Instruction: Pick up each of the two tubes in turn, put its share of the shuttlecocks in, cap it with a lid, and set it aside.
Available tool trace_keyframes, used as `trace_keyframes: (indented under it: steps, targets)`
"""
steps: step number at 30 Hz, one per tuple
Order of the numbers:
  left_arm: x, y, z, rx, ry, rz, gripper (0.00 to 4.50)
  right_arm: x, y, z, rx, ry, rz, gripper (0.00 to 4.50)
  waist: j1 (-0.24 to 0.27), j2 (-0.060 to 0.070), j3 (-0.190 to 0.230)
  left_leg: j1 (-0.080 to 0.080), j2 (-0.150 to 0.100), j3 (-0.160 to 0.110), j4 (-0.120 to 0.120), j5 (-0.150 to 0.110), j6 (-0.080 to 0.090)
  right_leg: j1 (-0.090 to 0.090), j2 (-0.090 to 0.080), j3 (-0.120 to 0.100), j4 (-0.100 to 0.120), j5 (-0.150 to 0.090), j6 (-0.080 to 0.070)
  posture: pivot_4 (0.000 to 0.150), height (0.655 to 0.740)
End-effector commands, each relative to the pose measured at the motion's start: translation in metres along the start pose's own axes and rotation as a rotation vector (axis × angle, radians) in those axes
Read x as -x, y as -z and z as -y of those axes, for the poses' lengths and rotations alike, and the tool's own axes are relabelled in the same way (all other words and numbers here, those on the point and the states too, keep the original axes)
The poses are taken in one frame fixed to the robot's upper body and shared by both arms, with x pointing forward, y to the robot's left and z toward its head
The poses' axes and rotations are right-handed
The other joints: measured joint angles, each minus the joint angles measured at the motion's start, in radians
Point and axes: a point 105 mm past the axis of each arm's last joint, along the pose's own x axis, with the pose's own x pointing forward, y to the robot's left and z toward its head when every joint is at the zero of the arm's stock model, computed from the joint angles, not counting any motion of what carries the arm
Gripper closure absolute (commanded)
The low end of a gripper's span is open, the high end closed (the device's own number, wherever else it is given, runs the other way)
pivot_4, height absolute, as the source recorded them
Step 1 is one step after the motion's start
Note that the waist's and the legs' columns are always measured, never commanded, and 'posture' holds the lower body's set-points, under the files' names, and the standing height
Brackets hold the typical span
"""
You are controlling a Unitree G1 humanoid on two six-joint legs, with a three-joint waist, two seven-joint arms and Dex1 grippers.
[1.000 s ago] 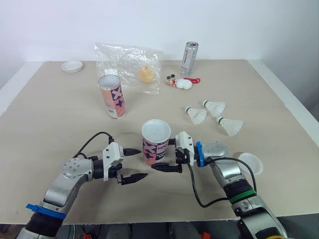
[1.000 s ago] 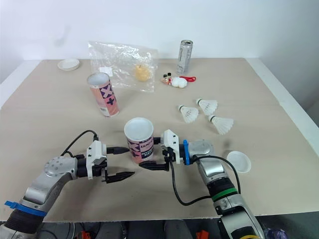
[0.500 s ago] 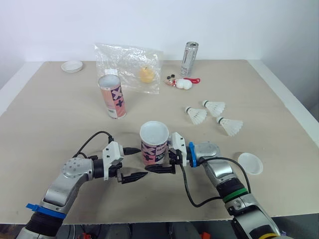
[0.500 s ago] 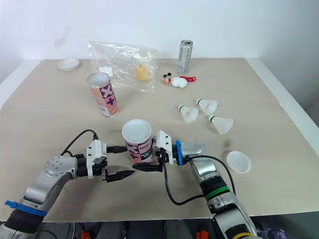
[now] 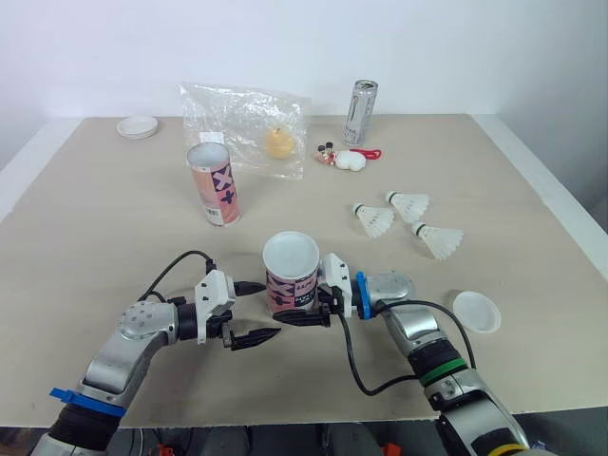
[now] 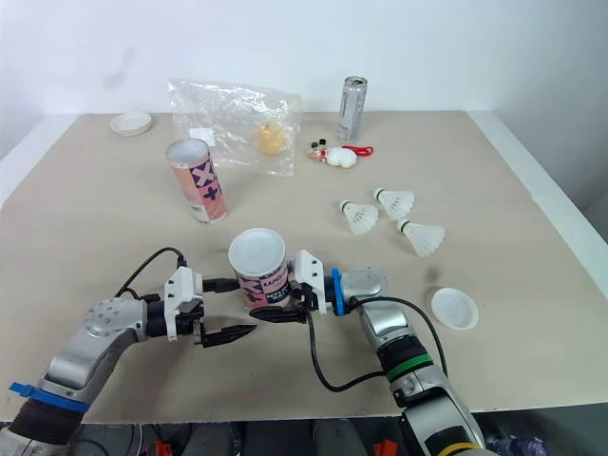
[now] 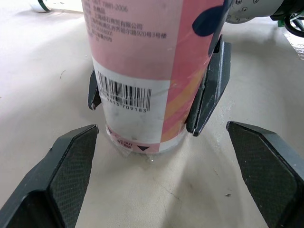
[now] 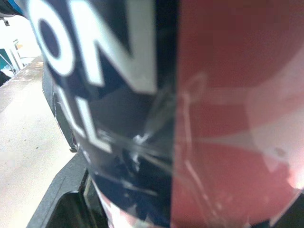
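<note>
Eye view: the near tube (image 5: 292, 275) stands capped at 6 o'clock on the table (image 5: 95, 218). The right gripper (image 5: 302, 306) is clamped low on it from 3 o'clock, likely to set it aside. The left gripper (image 5: 269, 310) hovers at 8 o'clock, spread. Shuttlecocks (image 5: 373, 219) lie at 2 o'clock, a lid (image 5: 477, 311) at 4.

Left wrist view: black fingers (image 7: 211, 90) press both tube sides.

Right wrist view: the tube wall looms close, seated deep in the grip.

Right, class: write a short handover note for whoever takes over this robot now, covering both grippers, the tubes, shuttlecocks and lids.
Right gripper shut on the near tube, which stands capped. Left gripper open, fingers spread beside that tube. Far tube stands uncapped. Three shuttlecocks lie loose to the right. One lid lies near the right arm, the other lid at the far left corner. Done: near tube gripped. Left: set aside near tube; fill, cap, set aside far tube.
</note>
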Motion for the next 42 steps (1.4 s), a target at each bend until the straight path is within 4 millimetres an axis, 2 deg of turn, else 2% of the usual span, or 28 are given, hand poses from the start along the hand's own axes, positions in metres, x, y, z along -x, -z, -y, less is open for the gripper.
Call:
trace_keyframes:
  steps: [1,7,10,12,16,17,19,22,24,27,32,35,42]
  targets:
    - [0.003,-0.007,-0.006,-0.045,-0.016,0.013,0.00,0.003,-0.012,0.004,0.043,0.017,0.026,1.20,0.000,0.000,0.000,0.000,0.000,0.000,0.000,0.000,0.000,0.000,0.000,0.000,0.000,0.000,0.000,0.150,0.7400]
    - [0.001,-0.007,-0.005,-0.048,-0.009,0.017,0.00,0.008,-0.019,0.001,0.046,0.029,0.048,1.20,0.000,0.000,0.000,0.000,0.000,0.000,0.000,0.000,0.000,0.000,0.000,0.000,0.000,0.000,0.000,0.150,0.7400]
    - [0.000,-0.008,-0.003,-0.053,0.003,0.018,0.00,0.015,-0.031,0.001,0.041,0.063,0.085,1.20,0.001,0.000,0.000,0.000,0.000,0.000,0.000,0.000,0.000,0.000,0.000,0.000,0.000,-0.001,0.000,0.150,0.7400]
    - [-0.001,-0.009,-0.002,-0.058,0.014,0.020,0.00,0.027,-0.046,0.005,0.036,0.132,0.131,1.20,0.002,0.000,0.000,0.000,0.000,0.000,0.000,0.000,0.000,0.000,0.000,0.000,0.000,0.000,0.000,0.150,0.7400]
    - [-0.005,-0.019,0.001,-0.058,0.049,0.038,0.00,0.067,-0.082,0.017,0.003,0.347,0.237,1.20,0.005,0.000,0.000,-0.001,0.000,0.000,0.000,0.000,0.000,0.000,-0.001,0.000,0.000,0.000,0.000,0.150,0.7400]
    - [-0.007,-0.021,0.003,-0.056,0.070,0.042,0.00,0.083,-0.090,0.021,-0.005,0.425,0.259,1.20,0.004,0.000,0.000,-0.001,0.000,0.000,0.000,0.000,0.000,0.000,-0.001,0.000,0.000,-0.001,0.000,0.150,0.7400]
    - [-0.010,-0.025,0.009,-0.049,0.111,0.046,0.00,0.109,-0.098,0.025,-0.023,0.550,0.279,1.20,0.006,0.000,0.000,-0.001,0.000,0.000,0.000,0.000,0.000,0.000,-0.001,0.000,0.000,-0.001,0.000,0.150,0.7400]
    - [-0.015,-0.031,0.018,-0.037,0.180,0.053,0.00,0.153,-0.100,0.029,-0.035,0.772,0.287,1.20,0.004,-0.001,0.000,-0.001,0.000,0.000,0.000,0.000,0.000,0.000,-0.001,0.000,0.000,-0.003,-0.003,0.150,0.7400]
    - [-0.020,-0.035,0.025,-0.042,0.239,0.049,0.00,0.200,-0.088,0.032,-0.041,1.002,0.262,1.20,0.004,0.000,0.000,-0.001,-0.001,0.000,0.000,0.000,0.000,0.000,-0.001,0.000,0.000,-0.003,-0.003,0.150,0.7400]
    - [-0.024,-0.039,0.029,-0.041,0.285,0.048,0.00,0.255,-0.068,0.027,-0.048,1.281,0.229,1.20,0.006,0.000,0.000,-0.001,-0.001,0.000,0.000,0.000,0.000,0.000,-0.001,0.000,0.000,-0.003,0.000,0.150,0.7400]
    - [-0.026,-0.042,0.029,-0.045,0.299,0.046,0.00,0.312,-0.037,0.013,-0.090,1.580,0.173,1.20,-0.006,0.000,0.000,0.000,-0.001,0.001,0.000,0.000,0.000,0.000,-0.001,0.002,0.000,-0.003,-0.002,0.150,0.7400]
    - [-0.026,-0.042,0.028,-0.046,0.293,0.043,0.00,0.330,-0.013,0.006,-0.143,1.646,0.111,1.20,-0.007,0.000,0.000,0.001,-0.001,0.001,0.000,0.000,0.000,0.001,-0.001,0.002,0.000,-0.003,-0.004,0.150,0.7400]
    - [-0.027,-0.044,0.023,-0.053,0.261,0.052,0.00,0.341,0.022,0.008,-0.264,1.706,0.033,1.20,-0.009,0.001,0.000,0.001,-0.001,0.002,0.001,0.000,0.001,0.001,-0.001,0.004,0.000,-0.002,-0.003,0.150,0.7400]
